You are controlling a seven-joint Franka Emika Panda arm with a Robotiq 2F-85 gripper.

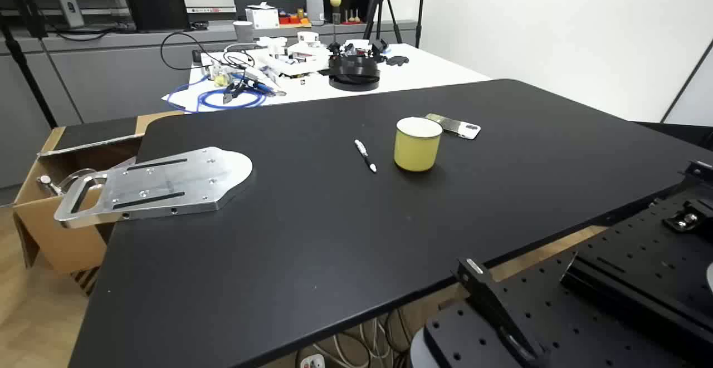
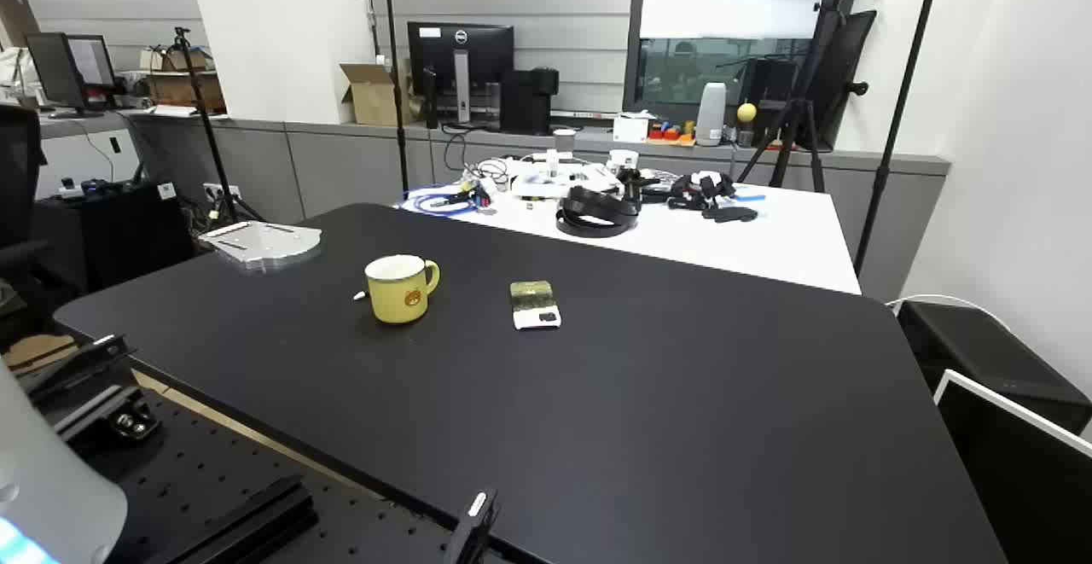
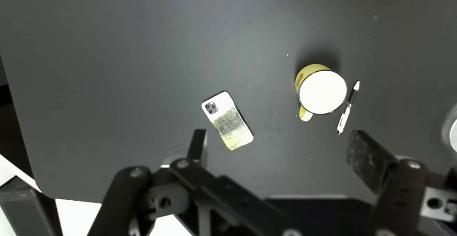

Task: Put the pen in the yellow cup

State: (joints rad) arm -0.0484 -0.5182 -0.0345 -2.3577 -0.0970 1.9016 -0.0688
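Wrist view: the gripper (image 3: 277, 146) stands with fingers spread, holding nothing; the pen (image 3: 348, 107) lies on the table (image 3: 135, 50) just beside the cup (image 3: 321, 91), ahead of the finger at picture right. The pen's long axis runs roughly crosswise to the line joining the fingertips, so the grasp should call for a shift to that side with little turning, one finger entering the narrow gap by the cup.
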